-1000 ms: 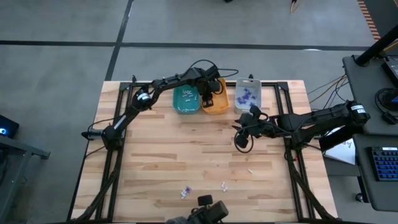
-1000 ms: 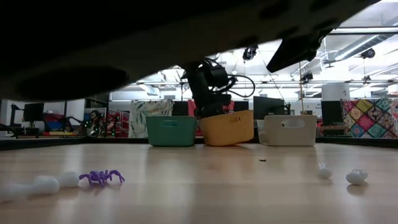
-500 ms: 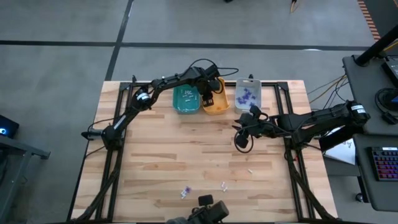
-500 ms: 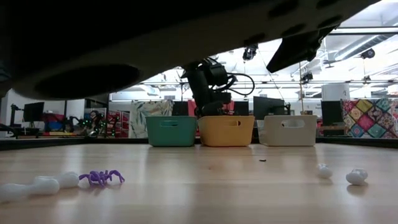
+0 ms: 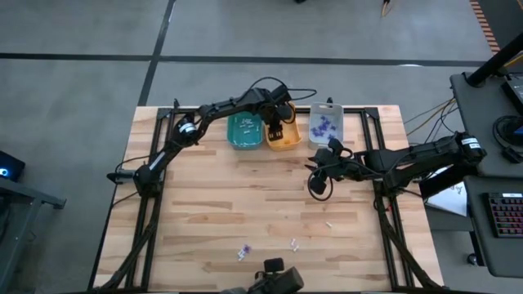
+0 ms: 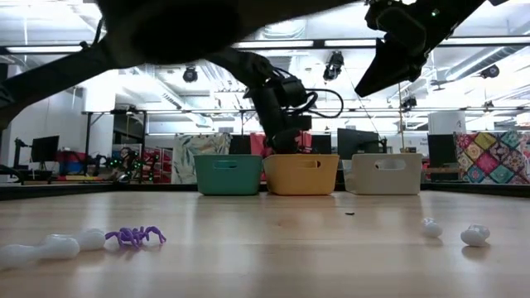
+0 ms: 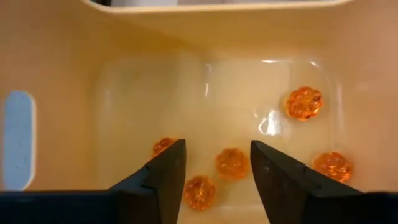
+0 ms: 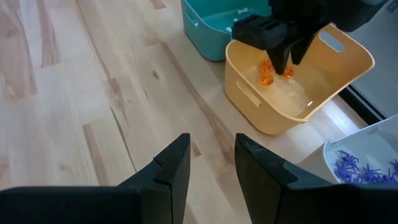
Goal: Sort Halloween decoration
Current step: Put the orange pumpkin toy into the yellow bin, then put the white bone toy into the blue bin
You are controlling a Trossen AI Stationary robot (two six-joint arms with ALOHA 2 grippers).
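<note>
With its fingers parted and empty over the orange bin (image 5: 283, 135) where orange beads (image 7: 232, 163) lie, the left gripper (image 5: 275, 131) should lift straight up before swinging toward the trinkets (image 5: 243, 251) at the table's near edge, while the right gripper (image 5: 317, 184), narrowly open and empty, waits mid-table.

- Table (image 5: 245, 204): pale wood planks, visible grain, matt.
- Orange bin (image 8: 311, 81): smooth plastic, glossy floor.
- Orange trinkets (image 7: 303, 103): translucent, bumpy, shiny.
- Teal bin (image 6: 228, 174): smooth plastic.
- Left gripper (image 7: 216, 180) fingers (image 7: 165, 180): dark, matt.
</note>
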